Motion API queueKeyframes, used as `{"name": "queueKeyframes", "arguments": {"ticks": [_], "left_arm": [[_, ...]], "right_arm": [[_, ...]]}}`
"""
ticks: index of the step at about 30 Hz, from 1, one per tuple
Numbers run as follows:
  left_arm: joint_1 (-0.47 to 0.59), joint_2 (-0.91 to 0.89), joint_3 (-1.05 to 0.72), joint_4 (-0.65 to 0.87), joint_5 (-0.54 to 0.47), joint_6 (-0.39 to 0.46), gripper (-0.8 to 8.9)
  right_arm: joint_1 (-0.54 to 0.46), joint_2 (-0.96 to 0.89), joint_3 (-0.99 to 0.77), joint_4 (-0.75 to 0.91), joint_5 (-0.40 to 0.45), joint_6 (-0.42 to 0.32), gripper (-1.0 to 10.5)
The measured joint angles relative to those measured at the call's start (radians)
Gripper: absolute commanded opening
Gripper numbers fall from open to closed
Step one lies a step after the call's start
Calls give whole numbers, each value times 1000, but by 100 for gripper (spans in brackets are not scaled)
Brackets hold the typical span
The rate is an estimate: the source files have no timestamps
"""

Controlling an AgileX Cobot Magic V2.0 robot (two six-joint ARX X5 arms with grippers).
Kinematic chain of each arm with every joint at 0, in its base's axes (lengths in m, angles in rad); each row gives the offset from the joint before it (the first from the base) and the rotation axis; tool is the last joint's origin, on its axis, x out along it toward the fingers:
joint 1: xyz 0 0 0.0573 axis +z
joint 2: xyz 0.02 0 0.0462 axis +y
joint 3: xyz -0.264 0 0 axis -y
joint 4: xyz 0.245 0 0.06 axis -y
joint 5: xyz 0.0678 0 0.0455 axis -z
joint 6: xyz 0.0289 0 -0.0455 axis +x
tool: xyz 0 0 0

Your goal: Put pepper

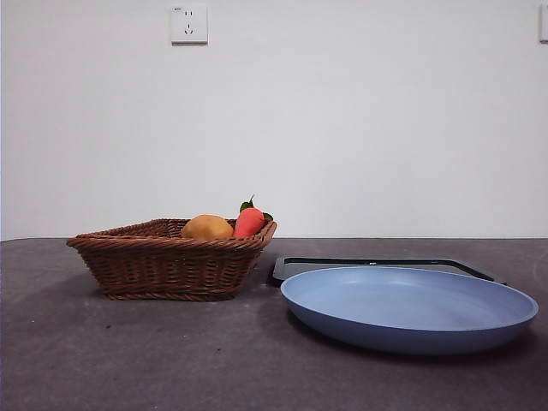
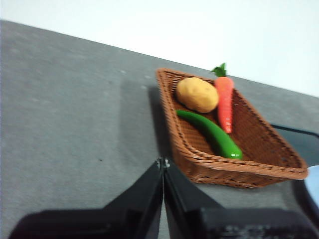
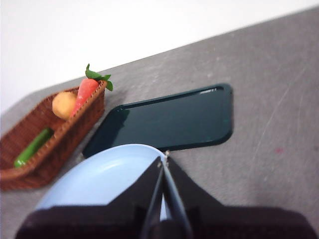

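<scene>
Pepper lies inside the wicker basket, beside potato and carrot — untouched. Left end effector and right end effector both pressed together, above the worktop.

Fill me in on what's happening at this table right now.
Nothing is being handled yet. The glossy dark-green pepper lies in the brown wicker basket beside a rounded yellow-tan lump and a red-orange pointed vegetable. The left gripper hangs shut short of the basket; the right gripper, also shut, hangs short of the blue plate, next to a dark flat tray.
</scene>
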Motion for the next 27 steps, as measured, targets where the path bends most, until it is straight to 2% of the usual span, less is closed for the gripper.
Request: {"name": "queueKeyframes", "arguments": {"ticks": [5,10,14,16,19,27], "left_arm": [[0,5,74,-49,19,-50,6],[0,76,202,-105,51,-62,6],[0,189,312,-151,117,-58,6],[0,243,369,-173,154,-42,6],[0,336,460,-221,226,-5,6],[0,545,669,-447,384,153,6]], "right_arm": [[0,10,75,-1,0,66,5],[0,89,194,-6,0,77,5],[0,213,328,-72,-1,66,5],[0,270,394,-125,-5,48,5],[0,370,509,-229,-54,-3,5],[4,622,797,-622,-153,-210,5]]}}
